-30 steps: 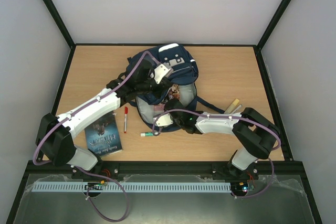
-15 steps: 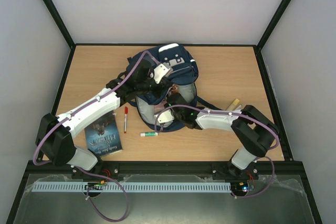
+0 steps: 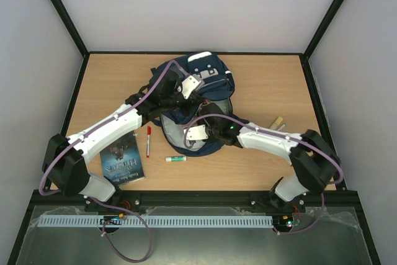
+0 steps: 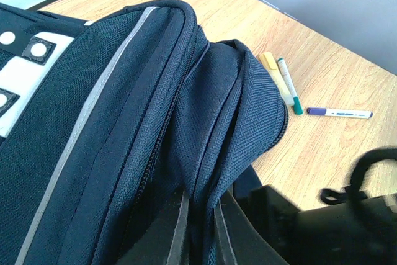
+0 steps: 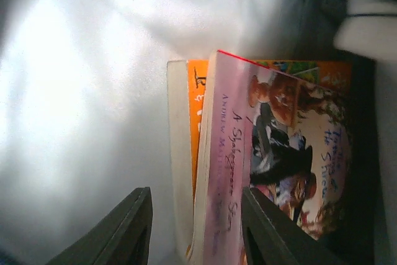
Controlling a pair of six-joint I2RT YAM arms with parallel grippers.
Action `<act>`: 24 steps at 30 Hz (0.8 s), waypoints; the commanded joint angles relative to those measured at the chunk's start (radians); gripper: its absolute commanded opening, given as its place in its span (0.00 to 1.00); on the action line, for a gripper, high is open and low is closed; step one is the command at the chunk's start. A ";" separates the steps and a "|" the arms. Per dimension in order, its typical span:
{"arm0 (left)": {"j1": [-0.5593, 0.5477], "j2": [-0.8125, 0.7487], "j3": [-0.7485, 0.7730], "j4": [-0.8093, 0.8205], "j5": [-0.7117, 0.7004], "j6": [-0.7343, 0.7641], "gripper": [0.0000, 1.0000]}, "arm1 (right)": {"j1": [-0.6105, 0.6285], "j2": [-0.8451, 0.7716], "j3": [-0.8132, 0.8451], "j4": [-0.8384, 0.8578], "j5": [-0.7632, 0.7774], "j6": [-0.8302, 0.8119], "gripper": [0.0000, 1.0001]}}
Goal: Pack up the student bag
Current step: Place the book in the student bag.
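The student bag (image 3: pixel 208 77), navy with white patches, lies open at the table's middle. My left gripper (image 4: pixel 200 221) is shut on a fold of the bag's navy fabric (image 4: pixel 205 147) by the zipper edge, holding the mouth up. My right gripper (image 5: pixel 195 231) reaches inside the bag against the grey lining (image 5: pixel 80 91). Its jaws stand open around the lower edges of two books, a pink one (image 5: pixel 273 159) and an orange one (image 5: pixel 197 122), which stand side by side. A gap shows between the left finger (image 5: pixel 127 231) and the books.
On the table left of the bag lie a dark book (image 3: pixel 123 159), a red pen (image 3: pixel 148 141) and a green-capped stick (image 3: pixel 176 159). Markers (image 3: pixel 276 123) lie to the bag's right, seen from the left wrist as a yellow one (image 4: pixel 273 69), a green one (image 4: pixel 288 85) and a purple one (image 4: pixel 340 113).
My right gripper has moved from the bag's near edge further into its mouth, and its jaws have opened. The left arm has kept still, holding the fabric.
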 commanded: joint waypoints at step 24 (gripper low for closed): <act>-0.017 0.270 0.004 0.075 0.002 -0.087 0.46 | -0.350 -0.678 -0.187 -0.068 -0.203 1.038 0.68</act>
